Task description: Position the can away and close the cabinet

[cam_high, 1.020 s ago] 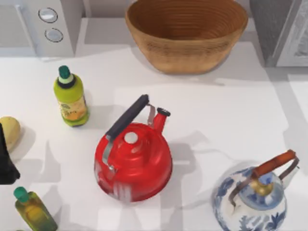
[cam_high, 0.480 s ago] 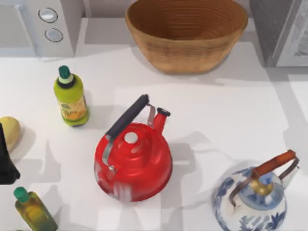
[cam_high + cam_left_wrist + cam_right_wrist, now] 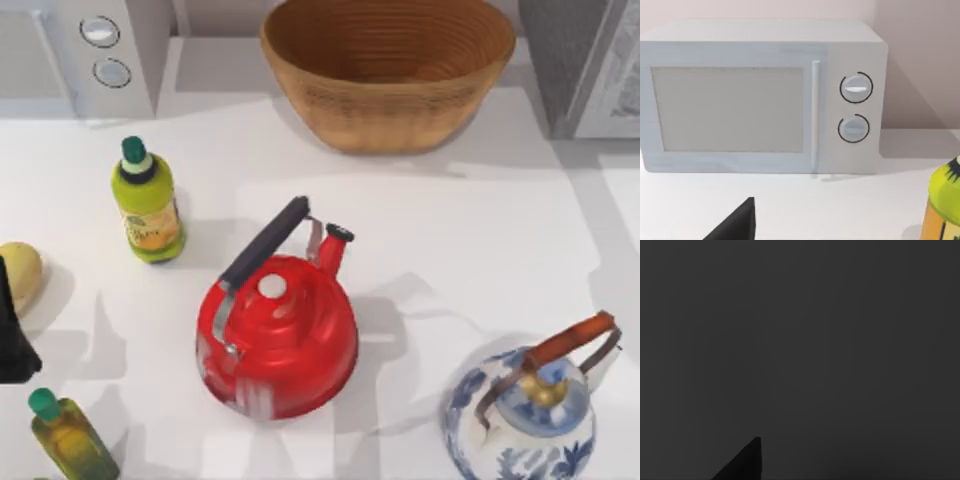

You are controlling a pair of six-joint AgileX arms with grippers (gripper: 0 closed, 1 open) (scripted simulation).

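White table [image 3: 480, 230]: a glossy red kettle with a black handle [image 3: 277, 335] stands at centre. A woven brown basket [image 3: 388, 70] is at 12 o'clock, a white microwave with two dials [image 3: 85, 55] at 11, a green-capped yellow-green bottle [image 3: 146, 202] at 9 and a blue-and-white porcelain kettle [image 3: 525, 415] at 5. The left arm [image 3: 14, 335] sits at the left edge; whether its fingers are spread or pressed together cannot be told. Right wrist view is dark. The can's position cannot be told.

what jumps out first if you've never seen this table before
The glossy red kettle with its black handle, near the middle of the white table, grabs the eye first. Behind it sits a big woven basket; a blue-and-white kettle stands at the near right. The white microwave is at the far left.
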